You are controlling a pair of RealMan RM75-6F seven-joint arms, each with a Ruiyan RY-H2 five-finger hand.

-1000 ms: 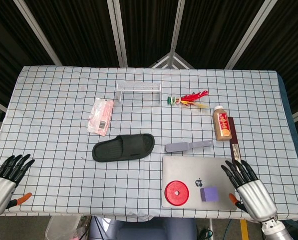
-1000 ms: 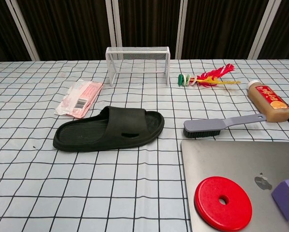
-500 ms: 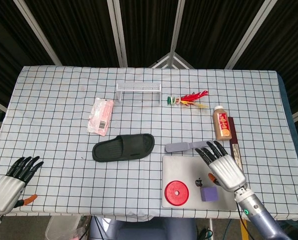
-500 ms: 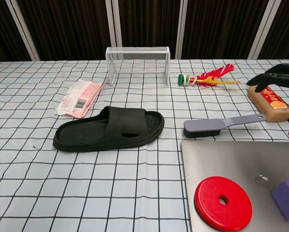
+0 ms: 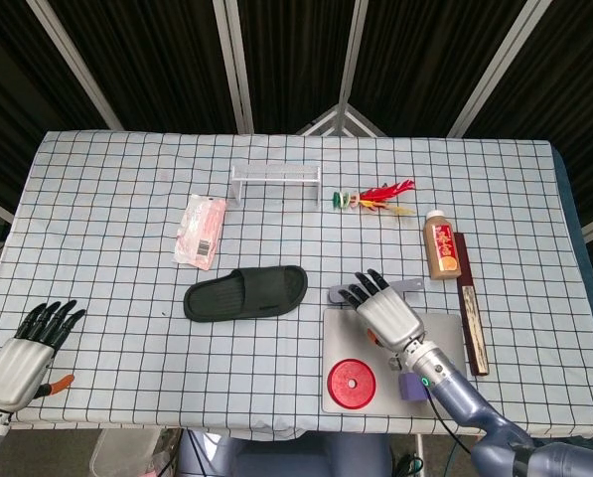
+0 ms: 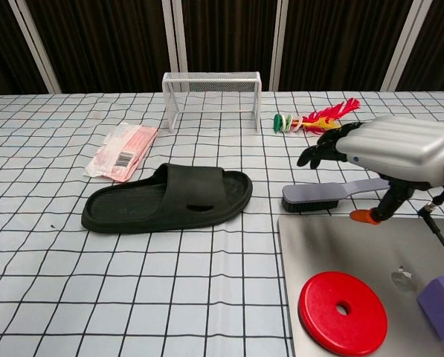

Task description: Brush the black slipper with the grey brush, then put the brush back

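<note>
The right hand (image 6: 396, 152) is seen above the grey brush (image 6: 333, 193), with its fingers spread and nothing held in it. The brush is laid on the checked tablecloth (image 5: 107, 199), between the black slipper (image 5: 245, 293) and the brown bottle (image 5: 441, 248), just beside the far edge of the laptop (image 5: 375, 333). The left hand (image 5: 23, 348) is kept at the near left corner of the table, its fingers apart and nothing held.

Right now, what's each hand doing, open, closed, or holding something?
Left hand: open, holding nothing.
Right hand: open above the grey brush, not gripping it.
</note>
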